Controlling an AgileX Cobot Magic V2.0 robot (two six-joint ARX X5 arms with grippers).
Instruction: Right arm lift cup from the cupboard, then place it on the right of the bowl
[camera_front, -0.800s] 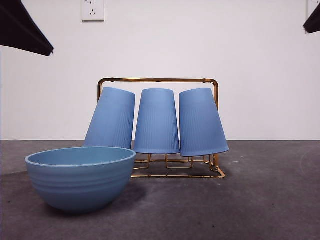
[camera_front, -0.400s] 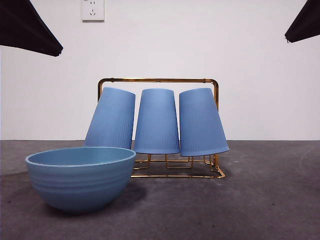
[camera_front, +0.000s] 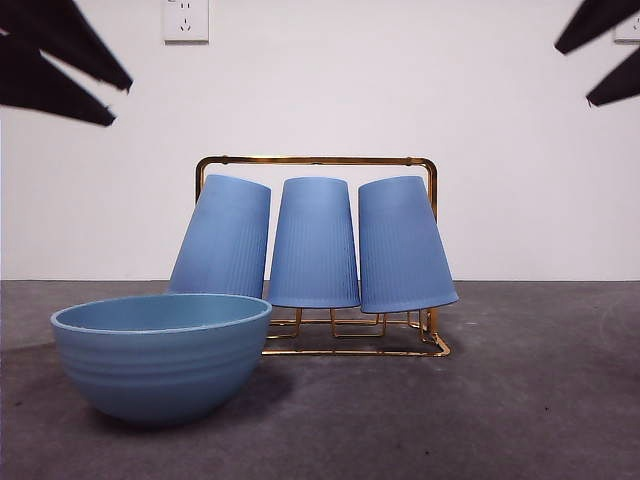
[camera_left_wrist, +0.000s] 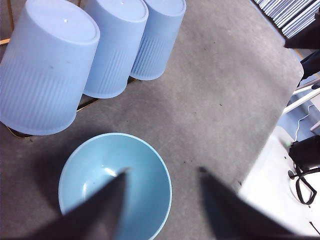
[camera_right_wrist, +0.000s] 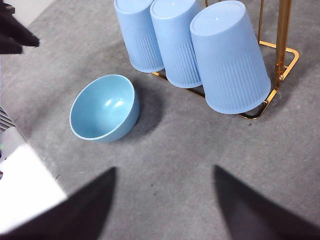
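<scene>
Three identical light-blue ribbed cups were seen upside down on the pegs of the gold wire cupboard (camera_front: 318, 161). The cup (camera_front: 402, 245) at the rack's right end was tilted outward, its mouth overhanging the frame's corner. The wide blue bowl (camera_front: 160, 355) was set upright on the grey table, just before the leftmost cup, its paler inside empty.

Soft, even light; the bowl (camera_front: 160, 358) casts a faint shadow toward the rack (camera_front: 318, 160). Both wrist views show blurred jaws, out of focus.
</scene>
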